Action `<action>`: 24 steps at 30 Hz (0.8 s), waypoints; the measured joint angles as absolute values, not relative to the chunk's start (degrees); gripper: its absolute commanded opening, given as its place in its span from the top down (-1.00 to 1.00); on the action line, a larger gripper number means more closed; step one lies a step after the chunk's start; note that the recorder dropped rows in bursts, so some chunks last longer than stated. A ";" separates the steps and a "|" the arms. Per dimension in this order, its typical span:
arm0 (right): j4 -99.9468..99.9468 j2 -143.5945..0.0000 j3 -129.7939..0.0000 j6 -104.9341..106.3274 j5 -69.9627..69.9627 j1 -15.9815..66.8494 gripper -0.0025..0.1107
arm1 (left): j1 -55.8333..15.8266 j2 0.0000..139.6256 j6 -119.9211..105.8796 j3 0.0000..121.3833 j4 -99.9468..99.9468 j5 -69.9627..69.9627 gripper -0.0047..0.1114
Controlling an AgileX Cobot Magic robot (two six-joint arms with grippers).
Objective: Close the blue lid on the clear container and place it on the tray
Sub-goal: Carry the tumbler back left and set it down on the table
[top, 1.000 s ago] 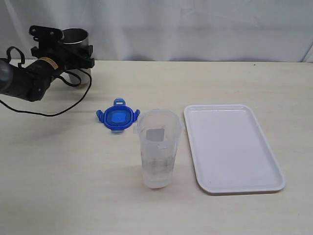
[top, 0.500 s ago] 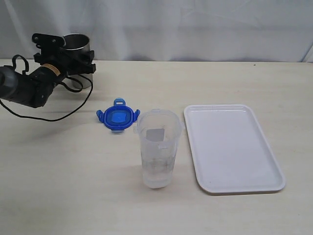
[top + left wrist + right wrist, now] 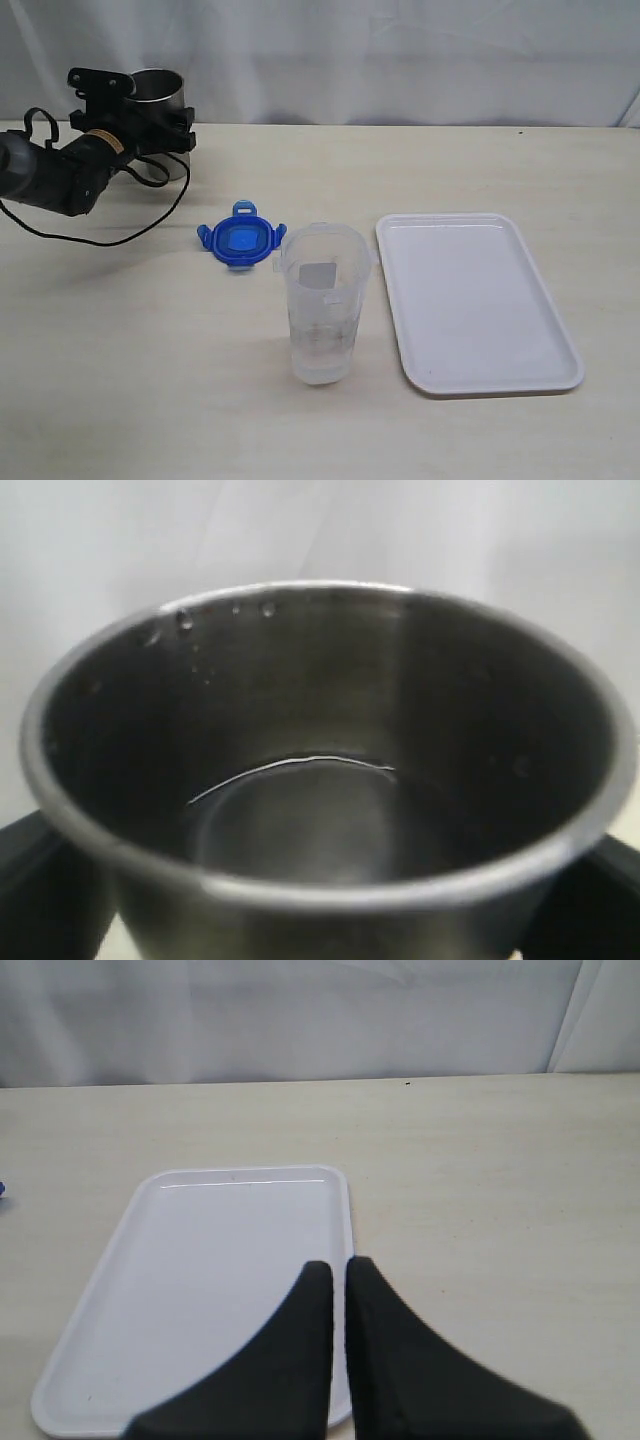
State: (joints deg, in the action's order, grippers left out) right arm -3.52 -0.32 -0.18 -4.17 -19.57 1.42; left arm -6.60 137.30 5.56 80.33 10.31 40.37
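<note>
The blue lid point(image 3: 240, 243) lies flat on the table, just left of and behind the clear container point(image 3: 322, 305). The container stands upright and uncovered, left of the white tray point(image 3: 470, 300), which has nothing on it. Far from all three, at the back left, my left gripper point(image 3: 160, 130) is open around a grey steel tumbler point(image 3: 158, 85). In the left wrist view the tumbler point(image 3: 320, 780) fills the picture, with a dark finger at each side. My right gripper point(image 3: 338, 1265) is shut on nothing, on the near side of the tray; it is out of the exterior view.
A black cable point(image 3: 110, 235) from the left arm loops over the table toward the lid. A white curtain hangs behind the table's back edge. Bare tabletop lies in front of the container and to the right of the tray.
The left arm came down slightly with the tumbler, and is still moving. The lid, container and tray have not moved.
</note>
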 measured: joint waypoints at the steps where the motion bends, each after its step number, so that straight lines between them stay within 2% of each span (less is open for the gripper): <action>1: -3.52 -0.32 -0.18 -4.17 -19.57 1.42 0.87 | -6.60 137.30 5.56 80.33 10.31 39.74 -0.54; 15: -3.52 -0.32 -0.18 -4.17 -19.57 1.42 0.87 | -6.60 137.19 5.67 79.70 9.36 35.75 -0.54; 24: -3.52 -0.32 -0.18 -4.17 -19.57 1.42 0.87 | -6.60 133.43 4.73 67.57 7.20 42.64 -0.54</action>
